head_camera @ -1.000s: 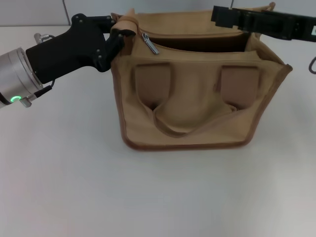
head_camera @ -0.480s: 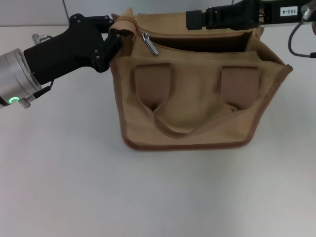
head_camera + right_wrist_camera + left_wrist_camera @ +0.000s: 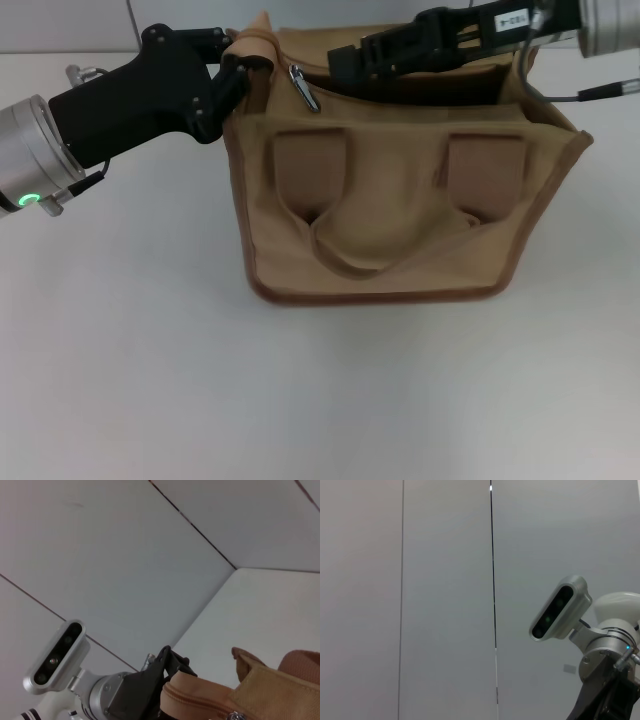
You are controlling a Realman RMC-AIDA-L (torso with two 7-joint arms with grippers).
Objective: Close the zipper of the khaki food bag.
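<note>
The khaki food bag [image 3: 390,220] stands upright in the middle of the table in the head view, mouth open. Its zipper track [image 3: 410,106] runs along the top edge, with the silver pull tab [image 3: 304,90] at the bag's left end. My left gripper [image 3: 232,78] is shut on the fabric tab at the bag's top left corner. My right gripper [image 3: 345,62] reaches from the right across the open mouth, its tip a short way right of the pull tab. The right wrist view shows the bag's corner [image 3: 270,690] and the left gripper [image 3: 167,667] on it.
The bag rests on a white table [image 3: 150,350], with a pale wall behind it. The left wrist view shows only the wall and the robot's right arm with its camera [image 3: 560,610]. The right arm's cable [image 3: 590,92] hangs beside the bag's right side.
My right gripper has moved left across the bag's open mouth, from its right end to near the pull tab. The left arm and the bag have stayed still.
</note>
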